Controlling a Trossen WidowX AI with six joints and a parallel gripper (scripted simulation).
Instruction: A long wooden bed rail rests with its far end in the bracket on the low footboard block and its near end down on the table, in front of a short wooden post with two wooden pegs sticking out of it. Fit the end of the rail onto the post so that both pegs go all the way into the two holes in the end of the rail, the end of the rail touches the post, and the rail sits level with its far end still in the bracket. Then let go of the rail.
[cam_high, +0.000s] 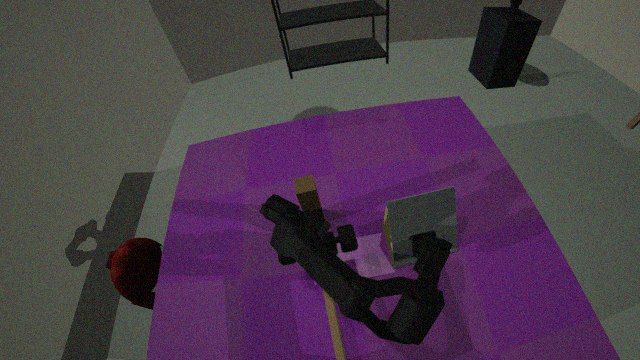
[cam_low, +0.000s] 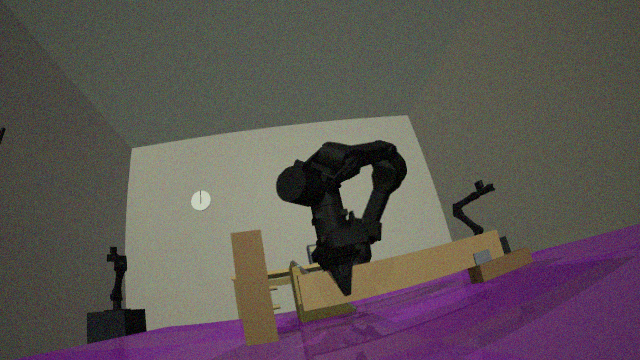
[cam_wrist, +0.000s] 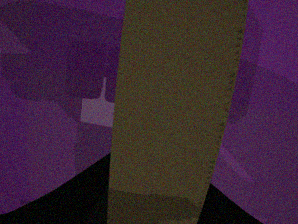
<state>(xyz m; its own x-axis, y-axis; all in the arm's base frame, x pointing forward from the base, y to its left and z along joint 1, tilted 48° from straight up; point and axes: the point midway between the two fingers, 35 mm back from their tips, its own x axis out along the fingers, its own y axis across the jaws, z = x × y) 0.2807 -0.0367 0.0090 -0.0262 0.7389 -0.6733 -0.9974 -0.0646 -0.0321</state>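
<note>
The light wooden rail (cam_low: 410, 270) (cam_high: 334, 325) (cam_wrist: 175, 100) runs from the footboard block (cam_low: 505, 264) towards the post. Its far end sits in the grey bracket (cam_low: 482, 257). Its near end looks slightly above the table. The upright wooden post (cam_low: 255, 295) (cam_high: 306, 186) stands at the left in the exterior view. Two pegs, the upper peg (cam_low: 273, 288) and lower peg (cam_low: 276, 307), point at the rail end across a visible gap. My gripper (cam_low: 347, 291) (cam_wrist: 145, 164) is shut on the rail near that end. The holes are hidden.
A grey panel (cam_high: 422, 217) with a yellowish edge stands beside the arm, close to the rail's near end. A pale patch (cam_high: 372, 257) lies on the purple table (cam_high: 370, 130). A red round object (cam_high: 135, 270) is beyond the table's left edge.
</note>
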